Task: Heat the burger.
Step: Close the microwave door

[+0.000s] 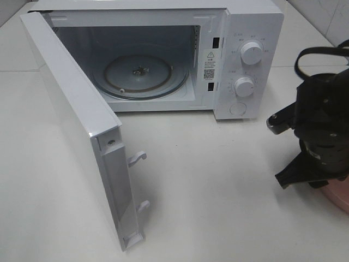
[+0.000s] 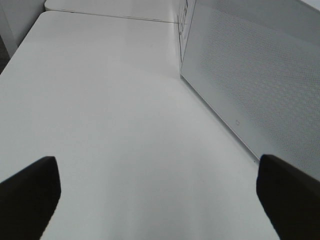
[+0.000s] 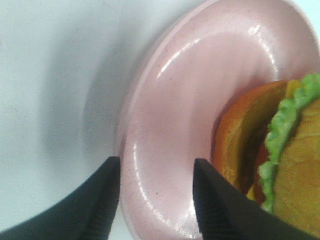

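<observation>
The right pincer [image 3: 156, 192] has its two dark fingers apart, one on each side of the rim of the pink plate [image 3: 185, 115]. The burger [image 3: 272, 155] lies on that plate, just beside one finger. The left pincer [image 2: 157, 195] is wide apart over the bare white worktop [image 2: 115, 125]. Near it stands the microwave [image 1: 240, 60] with its door [image 1: 82, 131] swung open.

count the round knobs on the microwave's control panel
2: an upper knob near the top of the microwave panel and a lower knob below it. Beneath them sits a flat round button, not a knob.
</observation>
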Robot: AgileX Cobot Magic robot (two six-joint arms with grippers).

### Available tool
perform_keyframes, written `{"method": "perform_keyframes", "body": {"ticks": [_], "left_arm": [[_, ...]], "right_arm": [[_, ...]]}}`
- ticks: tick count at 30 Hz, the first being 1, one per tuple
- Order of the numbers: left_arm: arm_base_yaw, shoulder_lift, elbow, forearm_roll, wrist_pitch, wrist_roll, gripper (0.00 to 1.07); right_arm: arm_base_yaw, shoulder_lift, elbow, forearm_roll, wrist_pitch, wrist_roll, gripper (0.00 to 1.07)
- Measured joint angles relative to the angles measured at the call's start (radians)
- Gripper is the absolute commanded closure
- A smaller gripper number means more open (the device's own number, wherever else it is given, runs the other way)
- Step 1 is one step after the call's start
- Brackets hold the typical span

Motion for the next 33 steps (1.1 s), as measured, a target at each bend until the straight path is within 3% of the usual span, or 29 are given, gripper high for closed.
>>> {"method": "perform_keyframes", "body": {"ticks": [6,8,12,16,21,33], "left_arm": [[0.0,0.0,0.0,0.0,0.0,0.0,0.06],[0.0,0.0,0.0,0.0,0.0,0.0,0.06],[0.0,0.0,0.0,0.0,0.0,0.0,0.06],[0.0,0.0,0.0,0.0,0.0,0.0,0.06],[0.0,0.0,0.0,0.0,0.0,0.0,0.06],[0.0,0.0,0.0,0.0,0.0,0.0,0.06]], "right_arm": [[0.0,-0.13,0.0,0.017,0.0,-0.053,0.5],[0.0,-0.238,0.0,0.089,-0.02,-0.13,0.42],[0.0,-0.333,0.0,0.188,-0.05,-0.211,0.37],[0.0,-0.466,0.0,0.379,-0.079,-0.374,0.32],[0.0,-0.586,0.0,0.528,-0.038,-0.528,0.32],[0.0,-0.836,0.0,0.665,0.224,-0.706,0.32]]}}
